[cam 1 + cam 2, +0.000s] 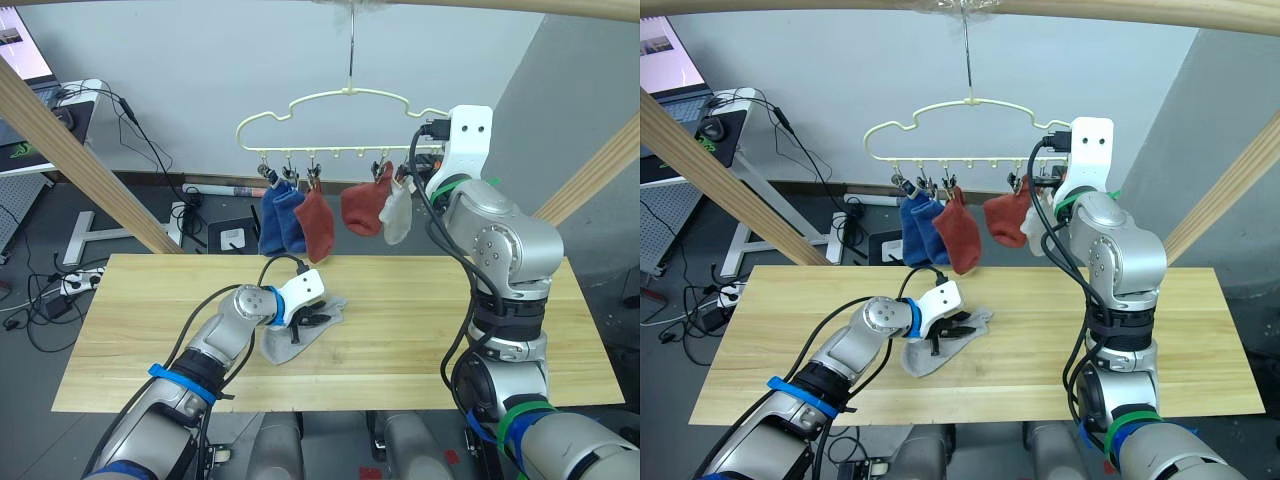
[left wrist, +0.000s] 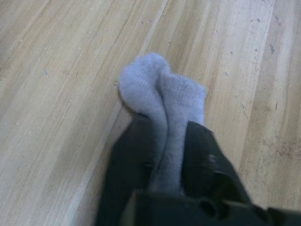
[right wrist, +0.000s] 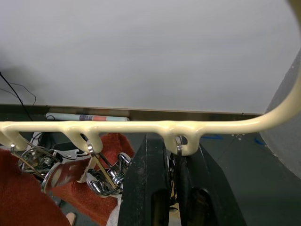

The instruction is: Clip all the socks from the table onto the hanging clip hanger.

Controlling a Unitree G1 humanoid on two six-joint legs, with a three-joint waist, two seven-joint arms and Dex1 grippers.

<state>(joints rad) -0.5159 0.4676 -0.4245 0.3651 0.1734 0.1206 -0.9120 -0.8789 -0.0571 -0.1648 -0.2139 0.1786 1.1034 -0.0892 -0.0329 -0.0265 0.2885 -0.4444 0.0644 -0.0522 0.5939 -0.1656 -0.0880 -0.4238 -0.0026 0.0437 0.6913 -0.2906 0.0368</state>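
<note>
Pinching a fold of the last grey sock (image 1: 300, 333), the left gripper (image 2: 170, 155) has its two black fingers closed on the fabric, which bunches up between them while the rest lies slack on the table (image 1: 420, 330); the sock looks light, soft and floppy, so it should drape and sag once lifted; a hold near the cuff would likely leave an edge free for a clip; the right gripper (image 3: 173, 162) sits up at the clip hanger (image 1: 330, 105), its fingers narrowly set about a clip, beside the hung light grey sock (image 1: 397, 213); two blue socks (image 1: 280, 220) and two rust red socks (image 1: 340, 215) already hang there.
</note>
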